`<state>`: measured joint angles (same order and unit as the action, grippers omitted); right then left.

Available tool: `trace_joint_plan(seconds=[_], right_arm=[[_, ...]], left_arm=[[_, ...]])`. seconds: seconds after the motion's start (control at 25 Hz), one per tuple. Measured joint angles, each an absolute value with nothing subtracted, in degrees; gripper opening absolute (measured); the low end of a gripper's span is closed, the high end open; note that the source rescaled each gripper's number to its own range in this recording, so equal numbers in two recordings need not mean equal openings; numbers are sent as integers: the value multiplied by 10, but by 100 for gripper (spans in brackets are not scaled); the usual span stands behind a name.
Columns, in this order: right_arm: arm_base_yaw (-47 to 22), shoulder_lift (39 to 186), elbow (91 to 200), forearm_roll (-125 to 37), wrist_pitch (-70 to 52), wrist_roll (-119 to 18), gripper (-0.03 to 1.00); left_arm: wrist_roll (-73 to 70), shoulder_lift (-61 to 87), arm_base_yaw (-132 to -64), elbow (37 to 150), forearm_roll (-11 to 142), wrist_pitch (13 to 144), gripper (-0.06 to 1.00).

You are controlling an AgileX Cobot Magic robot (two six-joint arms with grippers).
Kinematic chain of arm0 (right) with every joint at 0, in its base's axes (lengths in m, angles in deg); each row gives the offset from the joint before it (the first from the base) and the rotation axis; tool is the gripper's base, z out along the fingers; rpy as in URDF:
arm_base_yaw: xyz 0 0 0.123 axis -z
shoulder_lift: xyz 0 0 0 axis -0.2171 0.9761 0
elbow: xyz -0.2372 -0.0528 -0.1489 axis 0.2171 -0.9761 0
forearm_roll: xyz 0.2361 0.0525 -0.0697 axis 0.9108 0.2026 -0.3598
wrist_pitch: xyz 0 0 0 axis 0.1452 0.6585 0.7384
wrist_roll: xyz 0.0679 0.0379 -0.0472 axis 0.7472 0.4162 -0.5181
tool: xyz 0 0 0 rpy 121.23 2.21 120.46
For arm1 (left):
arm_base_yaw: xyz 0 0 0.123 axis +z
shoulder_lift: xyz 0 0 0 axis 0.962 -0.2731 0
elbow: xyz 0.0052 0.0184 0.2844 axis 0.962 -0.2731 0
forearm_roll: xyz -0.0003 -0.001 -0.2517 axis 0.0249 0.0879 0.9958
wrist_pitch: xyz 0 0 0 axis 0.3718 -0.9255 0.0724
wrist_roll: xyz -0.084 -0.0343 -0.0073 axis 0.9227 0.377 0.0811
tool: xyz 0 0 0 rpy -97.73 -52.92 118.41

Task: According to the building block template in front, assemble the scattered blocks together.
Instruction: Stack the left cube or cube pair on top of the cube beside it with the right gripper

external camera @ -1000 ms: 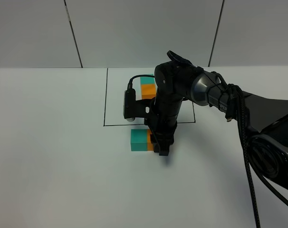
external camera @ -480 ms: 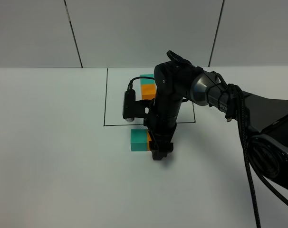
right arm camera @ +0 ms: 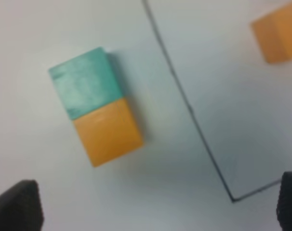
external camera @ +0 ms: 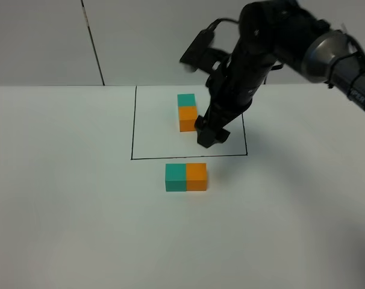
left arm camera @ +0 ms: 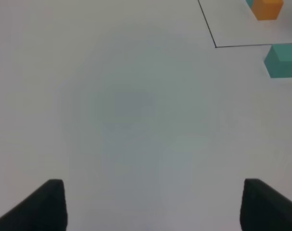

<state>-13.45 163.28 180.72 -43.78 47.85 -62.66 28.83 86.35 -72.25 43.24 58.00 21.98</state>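
The right arm [external camera: 273, 36] comes in from the far right, raised well above the surface. Its forearm slants down and to the left to the right hand [external camera: 211, 137], which hangs over the right part of the outlined area, apart from every block. In its own camera the two fingertips [right arm camera: 16, 207] sit far apart at the picture's edges, so this hand is spread and holds nothing. The left hand [left arm camera: 153, 204] is outside the high view. Its camera shows it spread too and empty, over bare surface to the left of the blocks.

The surface [external camera: 62, 211] is white and matte. Behind its far edge stands a wall [external camera: 38, 42] of pale panels with dark seams. A thin black outline [external camera: 133, 132] forms a rectangle on the middle of the surface. Inside it, centred from left to right, lies the template [external camera: 187, 112]: a teal cube on the far side and an orange cube on the near side, touching. Just near of the outline's near line, not on it, the teal block [external camera: 176, 177] lies on the left and the orange block [external camera: 196, 176] on the right, touching side by side with faces flush.
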Motion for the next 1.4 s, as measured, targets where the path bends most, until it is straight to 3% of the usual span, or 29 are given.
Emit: trace_joint_plan(seconds=[0.36, 0.72, 1.4], right_arm=[[-51, 1571, 1807, -496, 463, -461, 100], [8, 1548, 1777, -510, 416, -424, 100], [32, 1304, 1261, -441, 94, -414, 100]], left_arm=[[288, 863, -723, 432, 580, 220, 66], [288, 863, -723, 432, 580, 220, 66], [288, 863, -723, 432, 580, 220, 66]])
